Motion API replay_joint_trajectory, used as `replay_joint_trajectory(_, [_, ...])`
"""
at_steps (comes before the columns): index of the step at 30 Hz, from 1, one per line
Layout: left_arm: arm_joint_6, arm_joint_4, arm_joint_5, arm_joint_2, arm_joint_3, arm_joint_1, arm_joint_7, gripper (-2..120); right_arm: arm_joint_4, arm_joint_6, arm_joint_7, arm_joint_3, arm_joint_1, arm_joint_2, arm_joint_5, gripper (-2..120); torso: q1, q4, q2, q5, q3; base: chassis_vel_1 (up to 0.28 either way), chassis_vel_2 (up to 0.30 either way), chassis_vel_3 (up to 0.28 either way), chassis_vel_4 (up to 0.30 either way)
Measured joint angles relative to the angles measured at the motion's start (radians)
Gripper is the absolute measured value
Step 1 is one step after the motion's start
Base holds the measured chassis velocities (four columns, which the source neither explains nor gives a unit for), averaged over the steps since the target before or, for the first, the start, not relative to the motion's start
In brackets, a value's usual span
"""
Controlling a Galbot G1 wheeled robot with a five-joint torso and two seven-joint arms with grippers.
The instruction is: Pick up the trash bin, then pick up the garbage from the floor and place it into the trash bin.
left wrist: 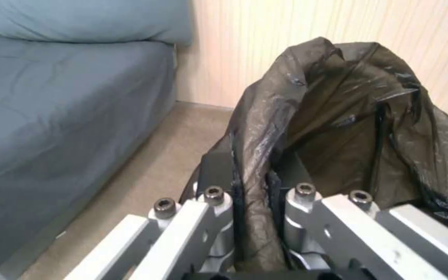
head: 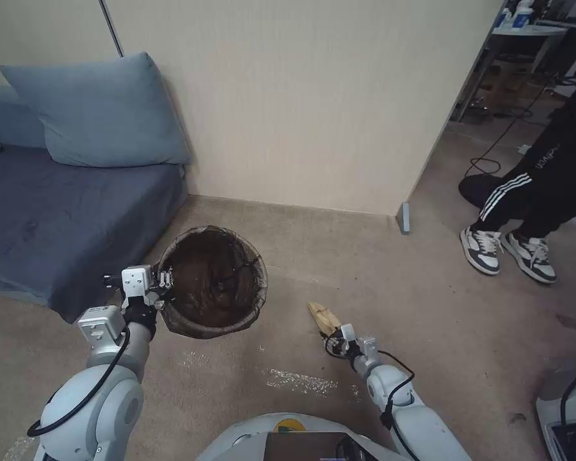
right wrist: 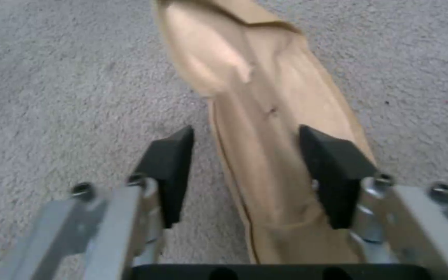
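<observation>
Far left, a blue-grey sofa [head: 57,218] with a matching cushion [head: 96,112] leaning on the beige wall [head: 301,96]. Just beside the sofa's front corner, the left gripper [head: 166,285] is clamped on the near-left rim of the trash bin [head: 212,282]; in the left wrist view its fingers [left wrist: 219,217] are drawn together with the folded-over dark bag liner [left wrist: 338,116] and the rim pinched between them, one finger outside and one inside. The bin's mouth faces the head camera, brown-black liner covering rim and interior; whether its base rests on the carpet [head: 301,358] or hangs just above it cannot be told. To the right of the bin and apart from it, a brown paper wrapper [head: 324,317] lies flat on the carpet, long axis running away from the robot. The right gripper [head: 342,339] is down at the wrapper's near end. In the right wrist view its black pads [right wrist: 172,171] stand apart, straddling the wrapper [right wrist: 265,128]: one pad over bare carpet just beside the paper's edge, the other over the paper's far edge. The gap is wider than the paper between the pads, and no pinch shows. Contact of the pad tips with the paper or floor cannot be told.
</observation>
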State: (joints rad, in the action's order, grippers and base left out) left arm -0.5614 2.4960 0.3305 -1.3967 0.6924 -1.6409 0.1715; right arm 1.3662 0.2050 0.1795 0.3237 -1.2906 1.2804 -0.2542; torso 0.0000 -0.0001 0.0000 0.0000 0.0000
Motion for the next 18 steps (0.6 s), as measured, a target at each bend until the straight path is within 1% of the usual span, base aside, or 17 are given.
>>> replay_joint_trajectory(1, [0.0, 0.0, 0.0, 0.0, 0.0, 0.0, 0.0, 7, 0.0, 0.0, 0.0, 0.0, 0.0, 0.0, 0.0, 50, 0.0, 0.0, 0.0, 0.0, 0.0, 0.0, 0.0, 0.0, 0.0])
replay_joint_trajectory(4, [-0.001, 0.0, -0.001, 0.013, -0.004, 0.003, -0.002, 7, 0.003, -0.002, -0.003, 0.003, -0.005, 0.001, 0.006, 35, 0.0, 0.0, 0.0, 0.0, 0.0, 0.0, 0.0, 0.0, 0.0])
replay_joint_trajectory(5, [-0.001, 0.0, -0.001, 0.013, -0.004, 0.003, -0.002, 7, 0.003, -0.002, -0.003, 0.003, -0.005, 0.001, 0.006, 35, 0.0, 0.0, 0.0, 0.0, 0.0, 0.0, 0.0, 0.0, 0.0])
replay_joint_trajectory(6, [-0.001, 0.0, -0.001, 0.016, -0.006, 0.005, -0.002, 7, 0.004, -0.002, -0.004, 0.003, -0.007, 0.002, 0.008, 32, 0.0, 0.0, 0.0, 0.0, 0.0, 0.0, 0.0, 0.0, 0.0])
replay_joint_trajectory(7, [-0.002, 0.0, -0.001, 0.019, -0.008, 0.006, -0.003, 7, 0.004, -0.005, -0.007, 0.003, -0.009, 0.004, 0.012, 25, 0.0, 0.0, 0.0, 0.0, 0.0, 0.0, 0.0, 0.0, 0.0])
replay_joint_trajectory(8, [-0.002, 0.0, -0.002, 0.019, -0.01, 0.006, -0.003, 7, 0.004, -0.008, -0.009, 0.002, -0.01, 0.005, 0.012, 24, 0.0, 0.0, 0.0, 0.0, 0.0, 0.0, 0.0, 0.0, 0.0])
replay_joint_trajectory(9, [-0.002, 0.0, -0.005, 0.017, -0.011, 0.006, -0.003, 7, 0.004, -0.014, -0.011, 0.001, -0.01, 0.005, 0.012, 18, 0.0, -0.0001, 0.0, 0.0, 0.0, 0.0, 0.0, 0.0, 0.0])
replay_joint_trajectory(10, [-0.002, 0.0, -0.005, 0.017, -0.011, 0.006, -0.003, 7, 0.004, -0.014, -0.011, 0.001, -0.01, 0.005, 0.012, 18, 0.0, -0.0001, 0.0, 0.0, 0.0, 0.0, 0.0, 0.0, 0.0])
replay_joint_trajectory(11, [0.002, -0.003, -0.013, 0.015, -0.012, 0.003, -0.004, 7, 0.004, -0.02, -0.013, 0.0, -0.011, 0.007, 0.012, 12, 0.0, 0.0, 0.0, 0.0, 0.0, 0.0, 0.0, 0.0, 0.0])
replay_joint_trajectory(12, [0.006, -0.006, -0.023, 0.014, -0.012, 0.002, -0.007, 7, 0.004, -0.023, -0.013, 0.0, -0.012, 0.007, 0.012, 10, 0.0, 0.0002, 0.0, 0.0, 0.0, 0.0, 0.0, 0.0, 0.0])
replay_joint_trajectory(14, [0.013, -0.009, -0.037, 0.015, -0.009, 0.001, -0.015, 7, 0.004, -0.025, -0.014, 0.0, -0.013, 0.008, 0.013, 0, 0.0, 0.0002, 0.0, 0.0, 0.0, 0.0, 0.0, 0.0, 0.0])
replay_joint_trajectory(18, [0.014, -0.007, -0.039, 0.018, -0.008, 0.001, -0.018, 7, 0.012, -0.038, -0.023, 0.006, -0.015, 0.009, 0.023, 0, 0.0, 0.0001, 0.0, 0.0002, 0.0, 0.0, 0.0, 0.0, 0.0])
